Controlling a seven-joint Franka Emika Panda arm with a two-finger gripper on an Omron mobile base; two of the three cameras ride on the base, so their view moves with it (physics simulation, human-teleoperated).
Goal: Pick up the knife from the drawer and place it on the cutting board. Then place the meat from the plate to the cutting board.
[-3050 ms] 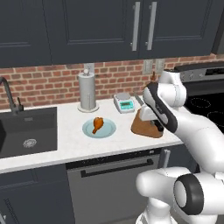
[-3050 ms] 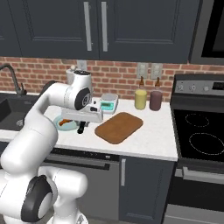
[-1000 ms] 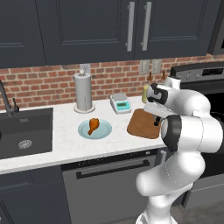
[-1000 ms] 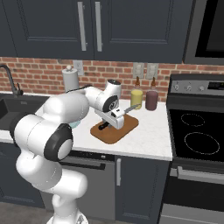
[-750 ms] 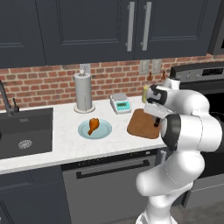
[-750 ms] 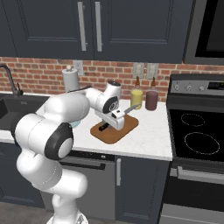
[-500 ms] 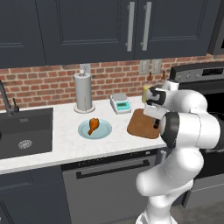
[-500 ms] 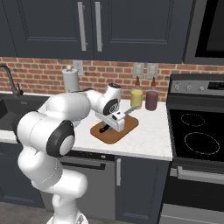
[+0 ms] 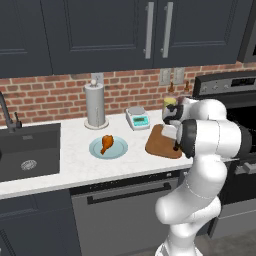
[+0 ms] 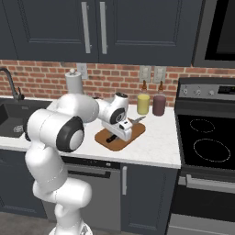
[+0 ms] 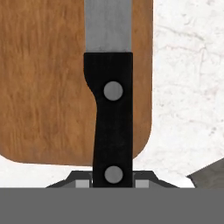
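Far to the left of the pincer, one black sink basin (image 9: 27,155) is sunk into the white speckled counter (image 9: 75,165), with one dark tap (image 9: 7,112) at its back. Nearer, still left of the pincer, one steel paper-towel holder (image 9: 95,106) stands against the brick wall. In front of it lies one round pale blue-green plate (image 9: 108,148), and on that plate rests one small orange-brown chicken drumstick (image 9: 106,143). Between the plate and the pincer, toward the wall, sits one small white kitchen scale with a teal top (image 9: 138,119).

The two-finger pincer (image 11: 113,183) hangs just over the near part of the one brown wooden cutting board with rounded corners (image 11: 43,87). Its jaws are drawn narrow onto the butt of one slim kitchen knife with a black handle and grey-silver blade (image 11: 111,109); two silver rivets show on the handle. In the hand view the knife stretches away from the pincer over the board, along the board's edge; whether it touches the wood cannot be told.

Behind the pincer by the wall stand two jars, one yellow (image 10: 143,104) and one dark maroon (image 10: 159,105). To its right lies one black stovetop (image 10: 206,137).
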